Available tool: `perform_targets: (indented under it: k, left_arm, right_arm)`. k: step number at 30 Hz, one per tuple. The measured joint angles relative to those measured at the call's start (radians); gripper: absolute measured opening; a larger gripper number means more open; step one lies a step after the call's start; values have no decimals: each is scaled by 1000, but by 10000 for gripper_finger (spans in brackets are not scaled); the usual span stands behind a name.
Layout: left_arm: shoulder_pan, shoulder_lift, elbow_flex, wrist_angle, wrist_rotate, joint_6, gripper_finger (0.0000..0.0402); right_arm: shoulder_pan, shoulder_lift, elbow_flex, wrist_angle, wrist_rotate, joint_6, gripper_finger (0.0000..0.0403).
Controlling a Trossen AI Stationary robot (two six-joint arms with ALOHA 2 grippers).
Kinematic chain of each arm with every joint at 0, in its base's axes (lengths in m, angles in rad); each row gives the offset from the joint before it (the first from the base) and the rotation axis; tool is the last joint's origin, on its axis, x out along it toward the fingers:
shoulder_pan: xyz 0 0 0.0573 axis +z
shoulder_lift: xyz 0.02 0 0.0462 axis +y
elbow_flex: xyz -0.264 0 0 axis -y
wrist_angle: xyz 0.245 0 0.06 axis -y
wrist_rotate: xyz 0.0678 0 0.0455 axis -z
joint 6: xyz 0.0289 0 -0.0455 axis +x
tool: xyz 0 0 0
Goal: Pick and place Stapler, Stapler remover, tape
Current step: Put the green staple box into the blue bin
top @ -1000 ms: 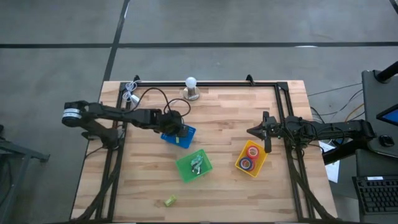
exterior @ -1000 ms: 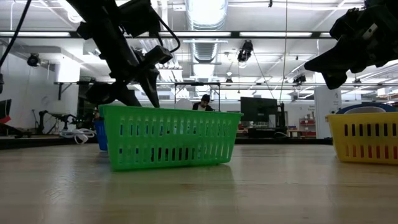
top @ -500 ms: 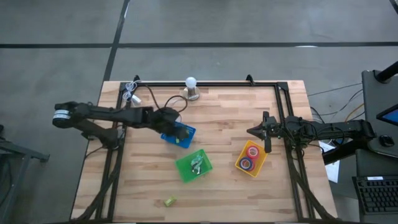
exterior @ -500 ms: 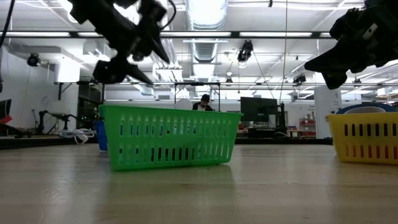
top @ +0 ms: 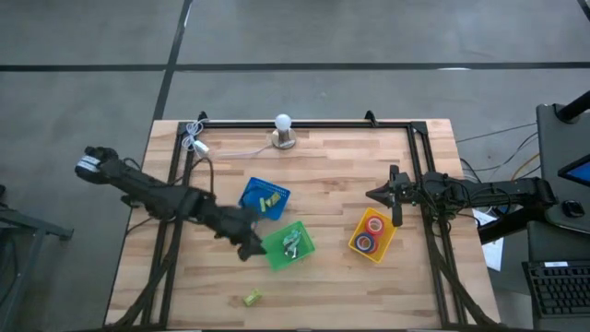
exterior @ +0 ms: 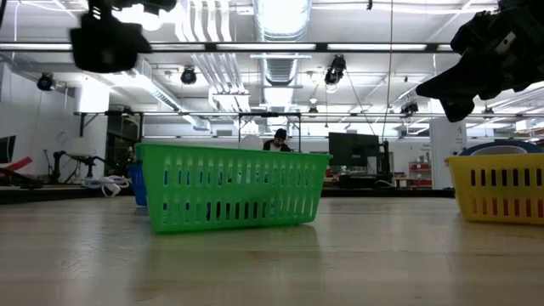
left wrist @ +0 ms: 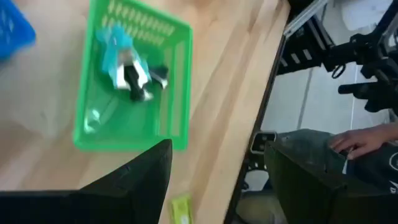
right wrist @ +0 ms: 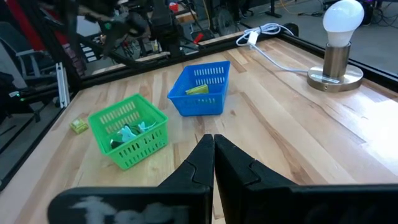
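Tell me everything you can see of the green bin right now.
The green bin is a small rectangular plastic basket with slotted walls, standing upright on the wooden table, rotated relative to the table's edges. It sits between the blue bin and the yellow bin. Inside lie a teal-and-black item and something clear, too blurred to name. The left claw hovers at its outer side; whether it touches is unclear.

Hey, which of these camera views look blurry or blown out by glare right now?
Left wrist view: the green plastic basket and everything around it are smeared by motion blur. Low view: the bright ceiling lights are blown out, and the left gripper is a blurred dark shape. High view: evenly lit. Right wrist view: glare on the table at the right edge, with the white bulb lamp sharp.
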Motion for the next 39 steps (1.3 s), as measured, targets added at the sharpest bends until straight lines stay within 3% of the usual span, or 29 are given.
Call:
perform_targets:
  k: [7,15,21,29,39]
  left_arm:
    - [-127,6,-15,0,-27,-198,259]
    - [-261,64,33,4,-185,-178,259]
    - [-313,217,101,-27,-185,-177,259]
    - [-353,428,170,-58,-86,-238,259]
    - [-374,570,210,-66,-67,-302,259]
  right_arm:
    - [0,0,0,0,0,0,9]
    - [0,0,0,0,0,0,9]
    - [0,0,0,0,0,0,9]
    - [0,0,0,0,0,0,9]
    - [0,0,0,0,0,0,9]
